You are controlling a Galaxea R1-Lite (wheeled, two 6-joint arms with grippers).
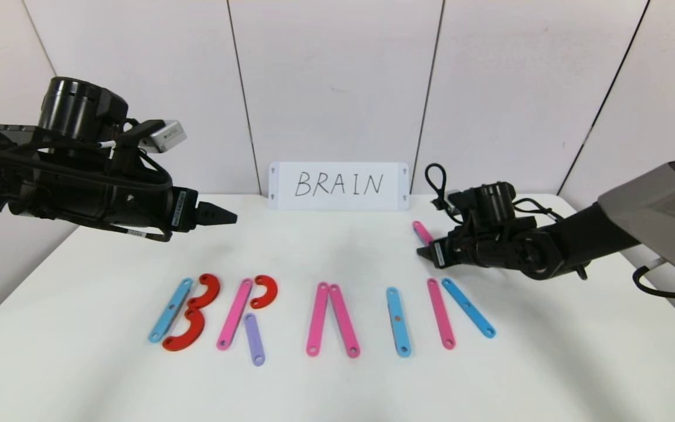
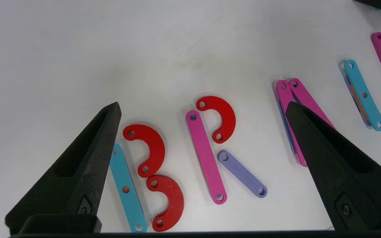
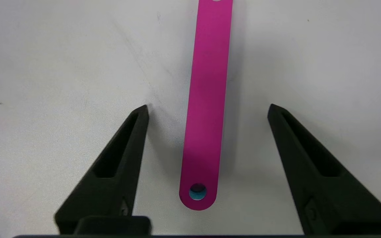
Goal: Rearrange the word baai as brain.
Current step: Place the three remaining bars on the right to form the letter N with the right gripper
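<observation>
The word lies as a row of flat pieces on the white table (image 1: pixel 337 387). A blue strip (image 1: pixel 170 310) with two red curves (image 1: pixel 192 313) makes a B. A pink strip (image 1: pixel 235 313), a red curve (image 1: pixel 265 291) and a purple strip (image 1: pixel 254 339) make an R. Further along lie two pink strips (image 1: pixel 331 318), a blue strip (image 1: pixel 398 322), then a pink strip (image 1: pixel 440 313) and a blue strip (image 1: pixel 468 307). A loose pink strip (image 1: pixel 421 231) (image 3: pixel 207 99) lies behind them. My right gripper (image 1: pixel 425 253) (image 3: pixel 208 107) is low over it, open, its fingers either side of the strip's end without touching. My left gripper (image 1: pixel 226 217) (image 2: pixel 203 104) hangs open above the B and R.
A white card (image 1: pixel 338 185) with BRAIN written on it leans on the back wall. The right arm's cable (image 1: pixel 438 179) loops up behind its wrist. The table's right edge (image 1: pixel 624 264) runs under the right arm.
</observation>
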